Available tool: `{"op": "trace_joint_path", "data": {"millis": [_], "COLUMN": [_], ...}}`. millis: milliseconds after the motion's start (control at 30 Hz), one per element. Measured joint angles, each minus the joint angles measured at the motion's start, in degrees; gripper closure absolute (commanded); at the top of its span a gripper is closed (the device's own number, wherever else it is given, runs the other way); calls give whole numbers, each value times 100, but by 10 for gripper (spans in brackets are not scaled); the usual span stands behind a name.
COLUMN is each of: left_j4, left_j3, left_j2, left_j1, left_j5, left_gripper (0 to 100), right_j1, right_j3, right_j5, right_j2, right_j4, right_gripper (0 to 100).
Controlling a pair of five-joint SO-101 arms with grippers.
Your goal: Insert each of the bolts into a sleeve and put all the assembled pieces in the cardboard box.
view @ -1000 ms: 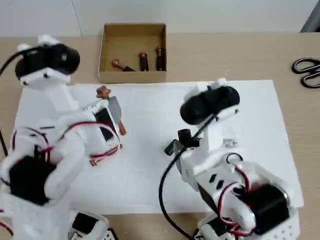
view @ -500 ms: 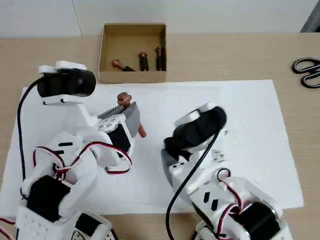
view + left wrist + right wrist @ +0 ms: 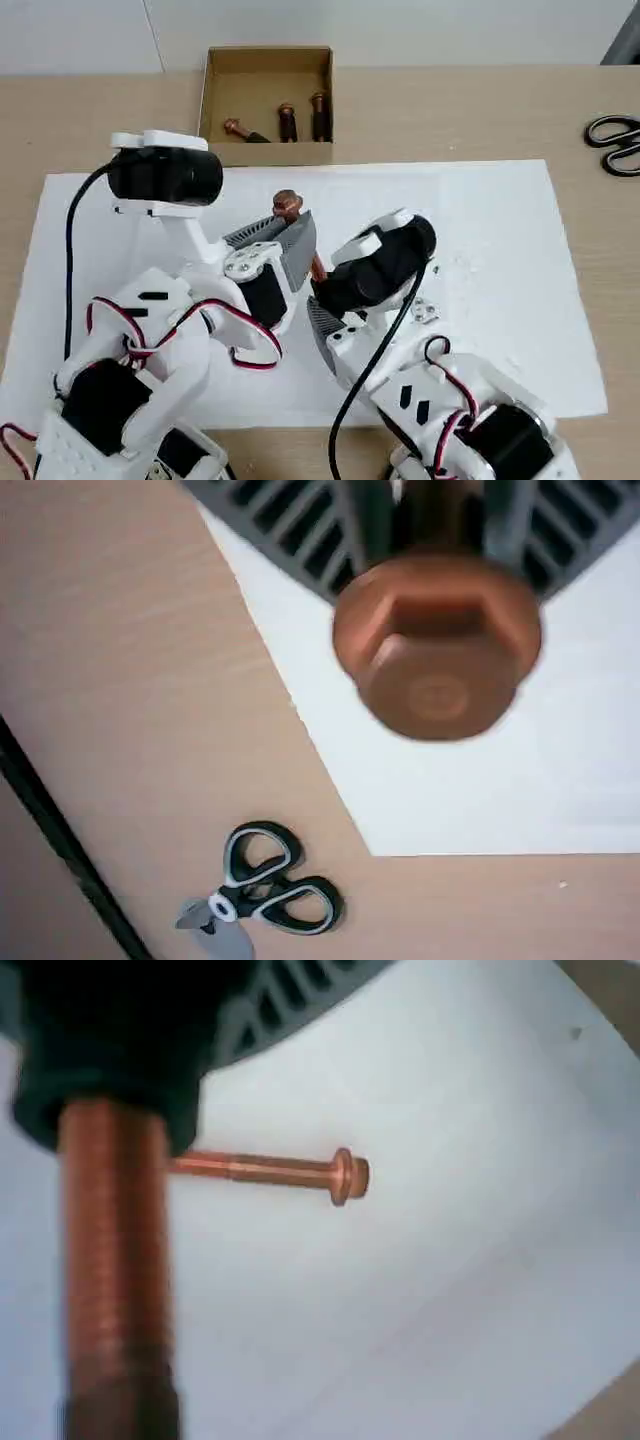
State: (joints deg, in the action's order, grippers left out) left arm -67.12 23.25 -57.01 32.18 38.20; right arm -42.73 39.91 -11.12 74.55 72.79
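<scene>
My left gripper (image 3: 296, 238) is shut on a copper bolt (image 3: 288, 206) over the middle of the white paper; its hex head (image 3: 437, 650) faces the left wrist camera below the grey fingers (image 3: 270, 515). The bolt's shaft (image 3: 317, 268) slants down to my right gripper (image 3: 328, 292). My right gripper (image 3: 150, 1000) is shut on a black sleeve (image 3: 100, 1070), and the threaded shaft (image 3: 115, 1280) meets the sleeve's mouth. A second bolt (image 3: 290, 1170) lies loose on the paper. The cardboard box (image 3: 214, 100) at the back holds three assembled pieces (image 3: 287, 122).
White paper (image 3: 500, 240) covers the table's middle. Scissors (image 3: 615, 143) lie on the bare wood at the far right, and the scissors (image 3: 265, 892) lie just past the paper's edge in the left wrist view. Both arm bases crowd the front edge.
My left arm swung right with the bolt, from near the box toward the middle. My right arm leaned left and lowered, bringing the sleeve to the bolt's tip.
</scene>
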Motion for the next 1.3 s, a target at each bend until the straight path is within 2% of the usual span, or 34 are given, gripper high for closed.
{"op": "trace_joint_path", "data": {"millis": [367,833,1300], "left_j4": [-35,-695,-677], "left_j3": [-53,26,404], "left_j2": [0,-9,-132], "left_j1": [88,712,923], "left_j5": [0,-70,-229], "left_gripper": [994,994,993], "right_j1": [0,0,-9], "right_j3": [0,0,44], "right_j5": [18,668,844], "right_j2": [26,97,18], "right_j4": [-193,-598,-624], "right_gripper": [995,995,995]}}
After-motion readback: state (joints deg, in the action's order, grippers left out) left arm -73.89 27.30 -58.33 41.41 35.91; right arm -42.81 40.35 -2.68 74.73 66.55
